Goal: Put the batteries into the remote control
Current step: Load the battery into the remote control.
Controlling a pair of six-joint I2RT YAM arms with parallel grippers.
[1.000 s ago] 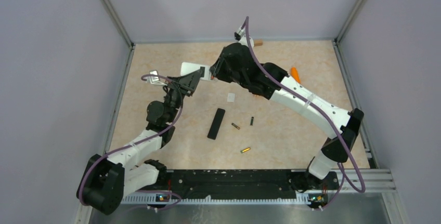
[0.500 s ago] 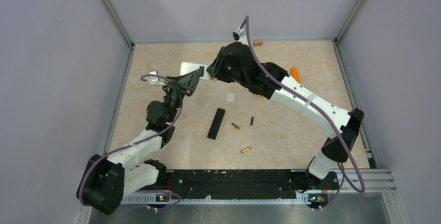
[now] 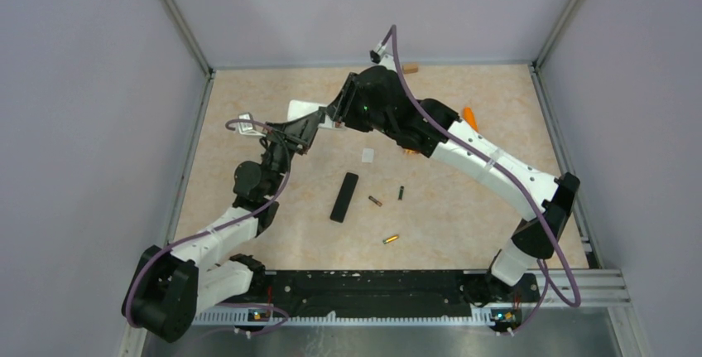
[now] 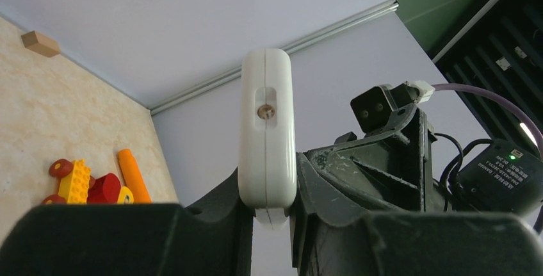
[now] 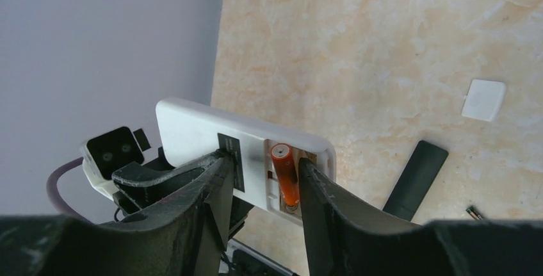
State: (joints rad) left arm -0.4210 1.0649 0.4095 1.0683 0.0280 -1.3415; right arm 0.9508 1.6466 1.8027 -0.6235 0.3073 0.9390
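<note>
The left end effector (image 4: 266, 189) clamped the probably light, slick remote control (image 4: 267, 129) edgewise. The right end effector (image 5: 262, 164) straddled its battery (image 5: 285, 177); grip unclear.

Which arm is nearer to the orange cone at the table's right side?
Right. The right arm passes close beside the orange cone in the top view. The left arm comes in from the opposite side, its claw holding the white remote.

White remote (image 5: 192, 122); orange battery (image 5: 284, 177); black bar (image 3: 344, 197); beige marbled table (image 3: 463, 208); pale lilac walls (image 3: 83, 84); yellow-red toy bricks (image 4: 77, 183).
</note>
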